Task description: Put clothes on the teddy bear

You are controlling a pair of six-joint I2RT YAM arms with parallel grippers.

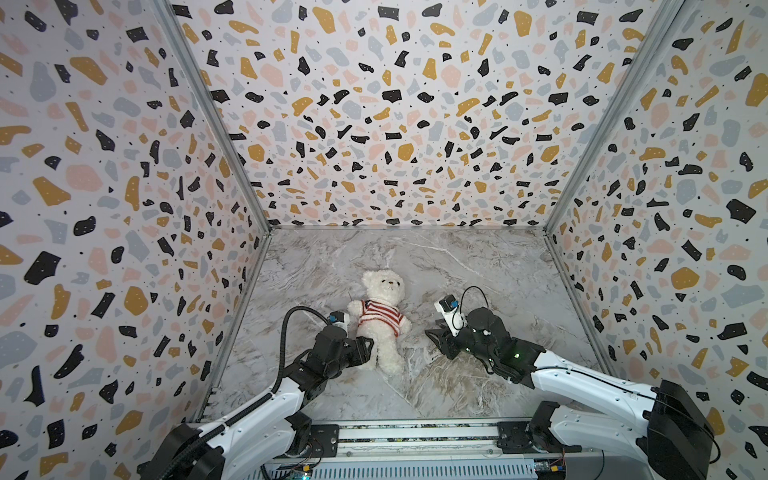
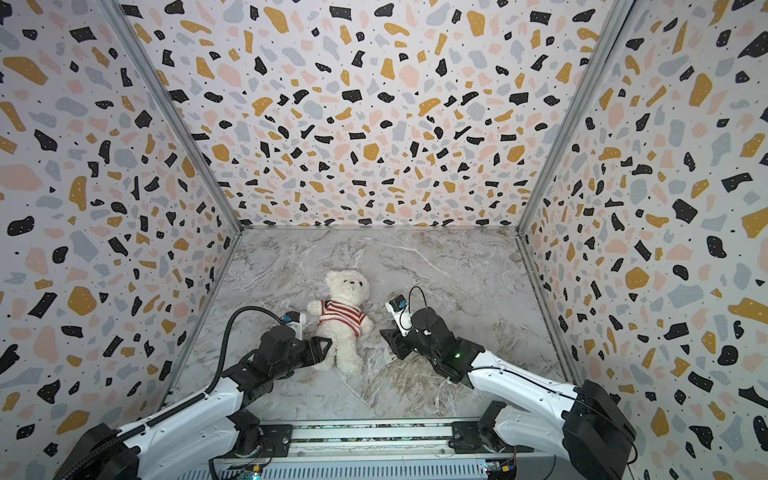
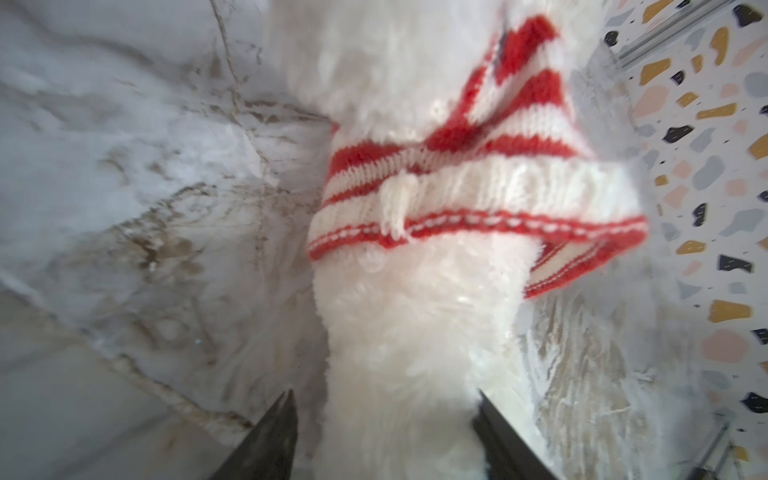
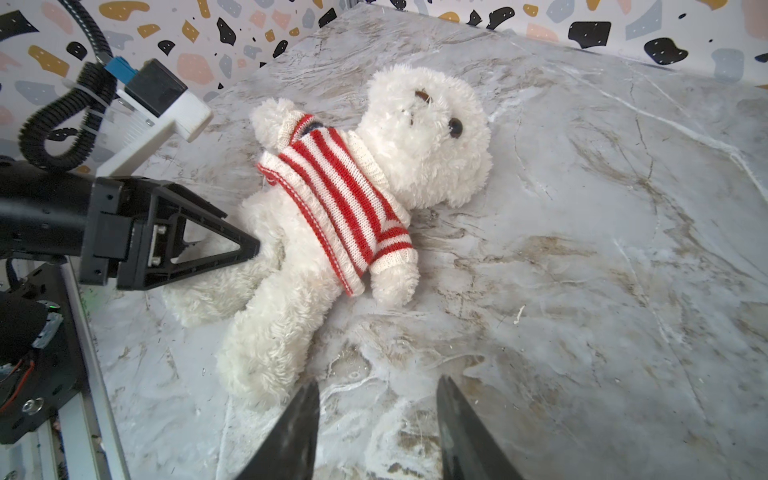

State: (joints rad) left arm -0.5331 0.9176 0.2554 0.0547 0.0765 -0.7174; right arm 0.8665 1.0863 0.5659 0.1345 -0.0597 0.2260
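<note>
A small white teddy bear (image 4: 424, 133) lies on its back on the marble-patterned bench (image 4: 602, 232), between the two sets of fingers. It is close against the left ones and apart from the right. A red-and-white striped sweater (image 4: 345, 199) covers its chest, and both paws poke from the short sleeves. The dressing looks nearly finished, but the hem (image 3: 478, 195) sits high on the belly and, in the left wrist view, flares away from the body on one side. The left fingers (image 1: 368, 346) are spread wide, straddling the bear's lower body just short of that hem without squeezing it. The right fingers (image 1: 436, 337) are partly open and hold nothing, poised over bare bench near one leg. Snagging looks like the main risk. A loose white loop of yarn (image 3: 397, 208) hangs from the ribbed hem, and a hard pointed fingertip could catch it, or another stitch, and pull the knit. If the left fingers closed where they are, they would probably pinch deep fur rather than wool. The bear seems light and the bench smooth, so a one-sided tug could slide or roll the toy, or drag the sweater askew. The fur is long, shaggy and squashy. The sweater is a stretchy, chunky knit edged in red. The fingers are stiff black tapered wedges.
</note>
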